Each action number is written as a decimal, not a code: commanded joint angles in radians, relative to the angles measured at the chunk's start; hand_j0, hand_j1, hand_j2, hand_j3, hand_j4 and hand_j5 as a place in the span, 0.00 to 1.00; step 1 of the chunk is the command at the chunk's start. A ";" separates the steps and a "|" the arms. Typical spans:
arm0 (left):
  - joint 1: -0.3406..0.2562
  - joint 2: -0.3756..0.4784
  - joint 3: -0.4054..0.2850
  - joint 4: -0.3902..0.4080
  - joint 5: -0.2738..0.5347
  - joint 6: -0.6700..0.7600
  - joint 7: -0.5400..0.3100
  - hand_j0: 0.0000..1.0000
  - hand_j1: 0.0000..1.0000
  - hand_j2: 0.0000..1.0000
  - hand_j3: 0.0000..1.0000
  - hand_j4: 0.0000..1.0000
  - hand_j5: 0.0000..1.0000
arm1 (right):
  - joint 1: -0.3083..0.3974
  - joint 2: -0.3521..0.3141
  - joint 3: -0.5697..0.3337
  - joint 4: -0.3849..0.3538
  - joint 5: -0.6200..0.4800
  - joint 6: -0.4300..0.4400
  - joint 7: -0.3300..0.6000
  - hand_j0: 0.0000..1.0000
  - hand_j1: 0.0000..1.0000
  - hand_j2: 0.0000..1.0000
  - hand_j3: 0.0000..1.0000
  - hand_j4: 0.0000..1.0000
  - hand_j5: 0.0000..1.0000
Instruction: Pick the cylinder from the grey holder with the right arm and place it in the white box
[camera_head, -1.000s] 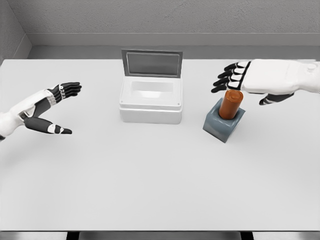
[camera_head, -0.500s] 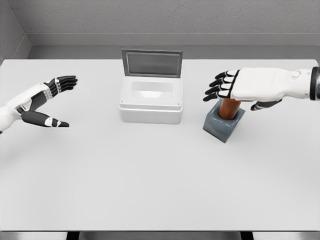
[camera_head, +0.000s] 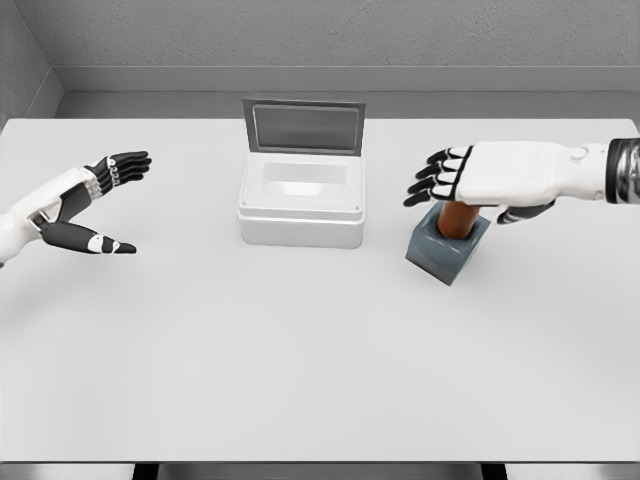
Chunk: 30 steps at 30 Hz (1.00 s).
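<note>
An orange-brown cylinder (camera_head: 459, 217) stands upright in the grey holder (camera_head: 447, 249) at the table's right. My right hand (camera_head: 468, 190) hovers flat over the cylinder's top and hides it, palm down, fingers (camera_head: 430, 178) spread toward the left, thumb (camera_head: 520, 212) on the right side; it is open and grasps nothing. The white box (camera_head: 301, 201) sits left of the holder with its lid raised at the back. My left hand (camera_head: 95, 205) is open above the table's left side, far from the objects.
The white table (camera_head: 320, 350) spans the view, with a grey wall behind. The box's upright lid (camera_head: 304, 126) stands at the box's far edge. The holder stands roughly 50 px right of the box.
My right hand has moved left and down, from above and behind the cylinder to right over its top, covering it. The left hand drifted slightly left.
</note>
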 joint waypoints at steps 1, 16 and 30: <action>0.002 0.000 0.001 0.000 0.007 0.001 0.000 1.00 1.00 1.00 1.00 1.00 1.00 | 0.000 0.013 0.000 0.029 0.000 0.003 0.000 1.00 1.00 1.00 1.00 1.00 1.00; 0.002 -0.007 -0.002 -0.001 0.005 0.001 0.000 1.00 1.00 1.00 1.00 1.00 1.00 | 0.002 0.037 0.029 0.037 0.034 0.003 0.000 1.00 1.00 1.00 1.00 1.00 1.00; 0.002 -0.009 -0.002 -0.003 0.005 0.001 0.000 1.00 1.00 1.00 1.00 1.00 1.00 | -0.002 0.073 0.044 0.103 0.053 0.003 0.000 1.00 1.00 1.00 1.00 1.00 1.00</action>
